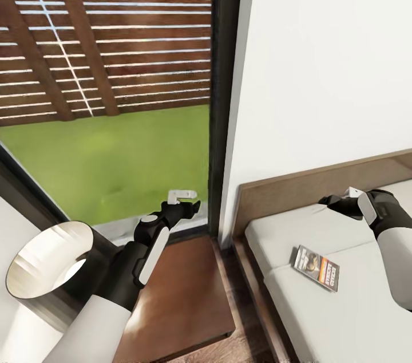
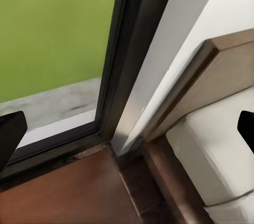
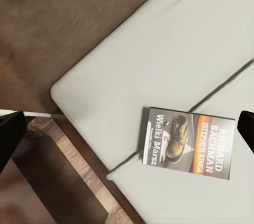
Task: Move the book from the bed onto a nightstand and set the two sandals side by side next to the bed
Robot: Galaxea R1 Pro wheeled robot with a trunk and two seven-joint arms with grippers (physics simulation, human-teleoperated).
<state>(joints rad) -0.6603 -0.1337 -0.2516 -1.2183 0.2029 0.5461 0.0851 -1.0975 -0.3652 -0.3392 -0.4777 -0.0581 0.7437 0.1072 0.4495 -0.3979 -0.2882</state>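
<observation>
The book [image 1: 316,267] lies flat on the pale mattress of the bed [image 1: 343,317], near the headboard; its orange band and white lettering read clearly in the right wrist view [image 3: 188,143]. My right gripper [image 1: 328,201] hovers open above the mattress, up toward the headboard from the book, with nothing between its fingers. Over the back edge of the reddish-brown nightstand [image 1: 186,294], close to the window, my left gripper [image 1: 193,206] is open and empty. The sandals are out of view.
A tall dark-framed window [image 1: 220,94] with brown slats stands behind the nightstand. A lamp shade [image 1: 51,263] sits beside my left arm. The dark wooden headboard [image 1: 320,182] runs along the white wall, and a narrow strip of plank floor separates nightstand and bed.
</observation>
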